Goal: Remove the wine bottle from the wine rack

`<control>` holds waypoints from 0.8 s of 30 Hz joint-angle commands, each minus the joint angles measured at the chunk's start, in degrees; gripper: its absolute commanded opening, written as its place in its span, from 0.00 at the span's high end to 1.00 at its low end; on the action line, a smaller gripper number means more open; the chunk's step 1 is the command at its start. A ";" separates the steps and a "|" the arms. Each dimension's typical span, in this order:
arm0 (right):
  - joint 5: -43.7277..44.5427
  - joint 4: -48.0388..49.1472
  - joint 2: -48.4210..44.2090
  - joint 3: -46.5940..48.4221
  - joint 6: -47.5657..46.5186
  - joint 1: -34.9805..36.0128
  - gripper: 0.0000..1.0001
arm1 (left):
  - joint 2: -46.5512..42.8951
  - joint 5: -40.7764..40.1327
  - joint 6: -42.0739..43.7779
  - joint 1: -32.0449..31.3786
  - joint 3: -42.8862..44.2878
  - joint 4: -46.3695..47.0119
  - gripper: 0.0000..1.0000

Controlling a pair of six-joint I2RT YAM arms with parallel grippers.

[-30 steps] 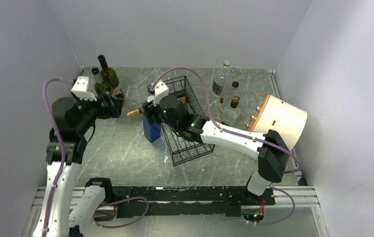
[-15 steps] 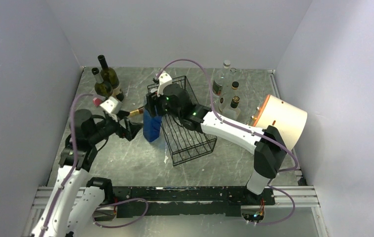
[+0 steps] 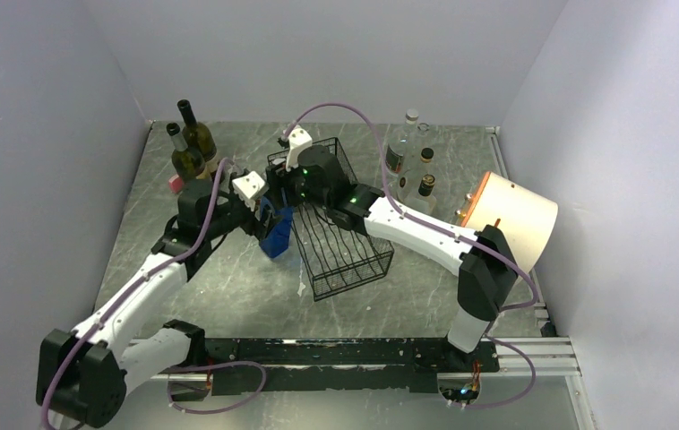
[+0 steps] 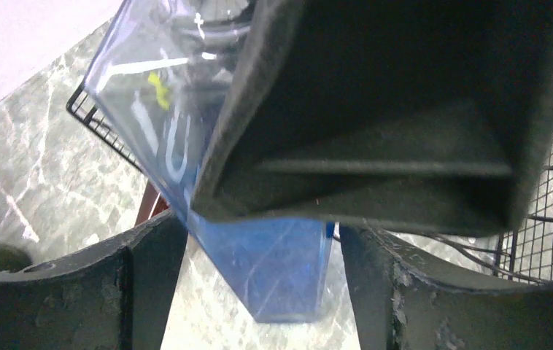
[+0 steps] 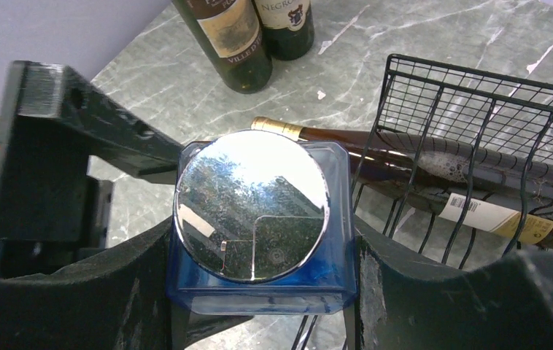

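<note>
When one looks from above, the black wire wine rack (image 3: 345,260) stands in the middle of the marble table (image 3: 228,287), and both arms reach to its left end. A blue square bottle (image 3: 275,237) stands there, just beside the rack. The left gripper (image 3: 261,218) comes to it from the left and the right gripper (image 3: 282,193) from the right. The right arm hides most of the wine bottle in this view.

From the left wrist, the fingers (image 4: 135,292) stand apart on both sides of the blue bottle's lower body. A thin strip of table shows between the bottle and one finger, so this claw is around it but not clamped.

From the right wrist, the right gripper (image 5: 259,277) is clamped on the blue bottle's top, beside the round chrome cap (image 5: 252,204). The wine bottle (image 5: 419,168) lies on its side in the rack, beyond this claw. Its gold-foil neck sticks out of the rack's end, just behind the blue bottle, between no fingers. Two dark bottles (image 5: 244,36) stand farther back.
</note>
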 commanded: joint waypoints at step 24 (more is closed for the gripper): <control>-4.46 4.07 -6.04 2.33 4.23 -0.28 0.01 | 0.81 0.97 -0.90 -0.12 -0.21 13.65 0.70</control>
